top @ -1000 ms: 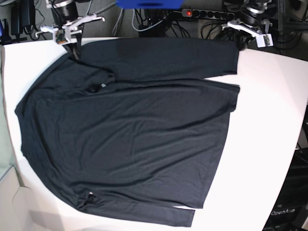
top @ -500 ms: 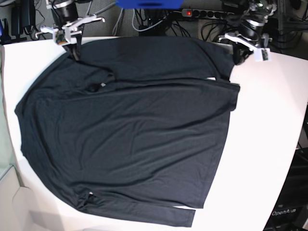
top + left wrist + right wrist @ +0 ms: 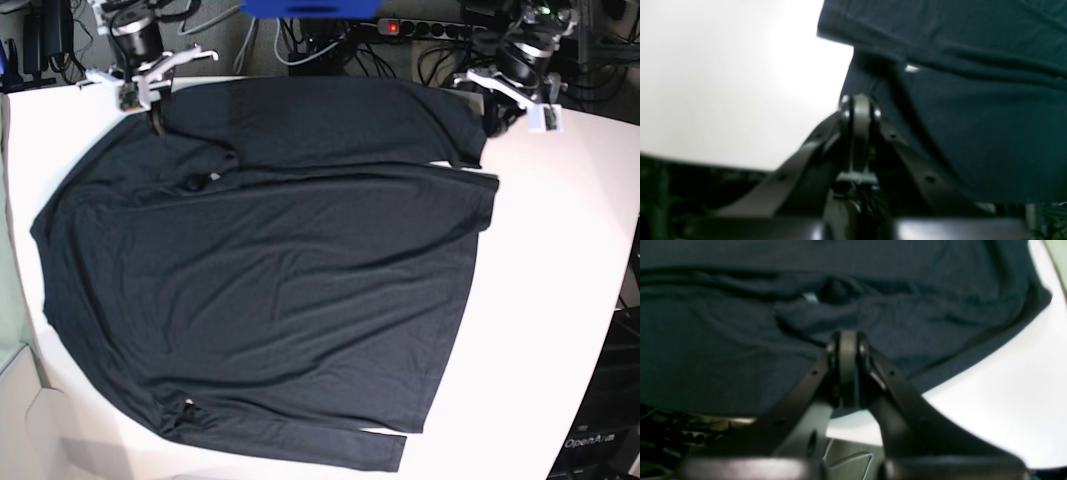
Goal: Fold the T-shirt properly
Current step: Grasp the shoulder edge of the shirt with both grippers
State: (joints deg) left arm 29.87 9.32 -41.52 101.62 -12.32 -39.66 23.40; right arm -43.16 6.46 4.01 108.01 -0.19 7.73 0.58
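Since a second ago the far sleeve end has been pulled in: it used to reach out flat toward the right side of the base view, and now that cuff is bunched up under the left gripper [image 3: 490, 118], so the sleeve looks shorter. The right arm has shifted just a touch at the other end, nothing else on the shirt has budged.

So the T-shirt [image 3: 270, 290] is lying spread out on the white table [image 3: 560, 280], taking up most of it, collar side toward the base view's left and hem toward the right. One sleeve is folded along the far edge, the other runs along the near edge.

Left gripper's jaws are closed, and in the base view they look pinched on the sleeve's cuff corner. In the left wrist view the closed tips [image 3: 858, 111] sit right against the dark fabric edge, but it's blurry, so I can't swear how much cloth is caught.

Right gripper [image 3: 157, 112] is closed too, sitting at the shoulder end of that same sleeve. From its wrist cam the tips [image 3: 847, 350] are up above the fabric near the table edge.

Around it: a power strip [image 3: 420, 28] with a red light and a tangle of cables [image 3: 310, 45] behind the table, plus something blue [image 3: 310, 8] at the top. None of it touches the shirt.
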